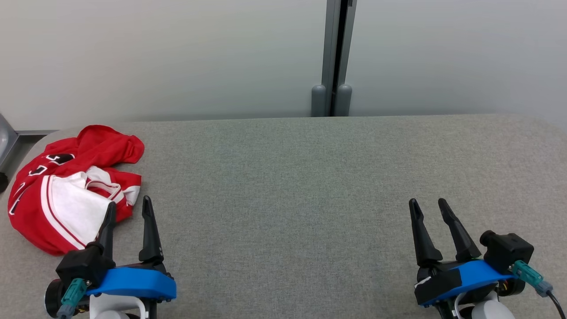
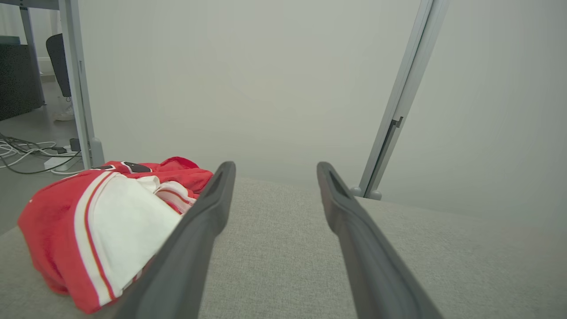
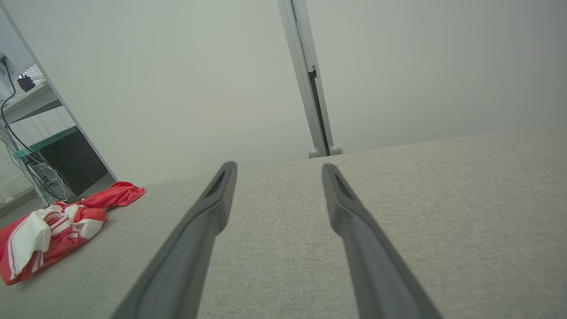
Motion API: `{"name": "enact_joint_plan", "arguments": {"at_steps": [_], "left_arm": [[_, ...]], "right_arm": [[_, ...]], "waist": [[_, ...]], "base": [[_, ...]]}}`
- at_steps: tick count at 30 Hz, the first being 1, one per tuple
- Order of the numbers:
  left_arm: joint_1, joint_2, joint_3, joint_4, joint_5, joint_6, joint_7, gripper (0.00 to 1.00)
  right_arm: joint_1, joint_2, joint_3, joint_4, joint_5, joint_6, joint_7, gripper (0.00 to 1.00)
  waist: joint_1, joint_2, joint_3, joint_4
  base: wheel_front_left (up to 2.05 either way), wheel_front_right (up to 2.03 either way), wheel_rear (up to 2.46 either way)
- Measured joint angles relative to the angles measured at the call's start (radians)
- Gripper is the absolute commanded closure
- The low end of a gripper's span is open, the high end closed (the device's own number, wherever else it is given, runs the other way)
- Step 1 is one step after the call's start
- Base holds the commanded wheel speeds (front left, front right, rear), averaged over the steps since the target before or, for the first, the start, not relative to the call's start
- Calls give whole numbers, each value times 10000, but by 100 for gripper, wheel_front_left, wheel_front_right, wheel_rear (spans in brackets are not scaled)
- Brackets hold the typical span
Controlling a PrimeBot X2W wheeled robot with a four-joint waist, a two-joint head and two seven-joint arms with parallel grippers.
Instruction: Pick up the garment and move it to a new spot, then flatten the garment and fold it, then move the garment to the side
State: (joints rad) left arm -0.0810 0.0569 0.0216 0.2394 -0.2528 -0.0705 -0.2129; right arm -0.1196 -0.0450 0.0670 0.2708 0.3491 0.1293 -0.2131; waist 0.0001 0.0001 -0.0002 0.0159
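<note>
Two dark fingers of the left gripper (image 1: 128, 201) are seen at the lower left of the head view, pointing away from the robot and spread wide, with nothing held between them. The right gripper (image 1: 427, 201) is posed alike at the lower right, its jaws also parted and empty, well apart from the garment (image 1: 66, 195). The garment is found crumpled at the far left edge of the grey padded table (image 1: 283, 186), red outside with a white, red-striped part turned up. Its long axis runs from near to far, leaning rightward at the far end; no front or collar direction can be told. The left gripper's outer finger is seen across the heap's near right edge; it is above the cloth, not touching it. Black, white-edged marks are borne on the red cloth, but they cannot be read.
</note>
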Motion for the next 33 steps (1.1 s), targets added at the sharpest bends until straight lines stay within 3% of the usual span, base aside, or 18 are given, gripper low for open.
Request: {"name": "enact_joint_plan", "arguments": {"at_steps": [22, 33], "left_arm": [[-19, 82, -35, 297, 1599, 232, -410, 0], [-31, 123, -61, 391, 1914, 270, -487, 0]], "right_arm": [[-56, -13, -79, 228, -1705, 2, -395, 0], [-84, -17, -36, 288, -1969, 12, -481, 0]], "waist": [[0, 0, 11, -36], [-1, 0, -3, -1]], "base": [[0, 0, 0], [0, 0, 0]]}}
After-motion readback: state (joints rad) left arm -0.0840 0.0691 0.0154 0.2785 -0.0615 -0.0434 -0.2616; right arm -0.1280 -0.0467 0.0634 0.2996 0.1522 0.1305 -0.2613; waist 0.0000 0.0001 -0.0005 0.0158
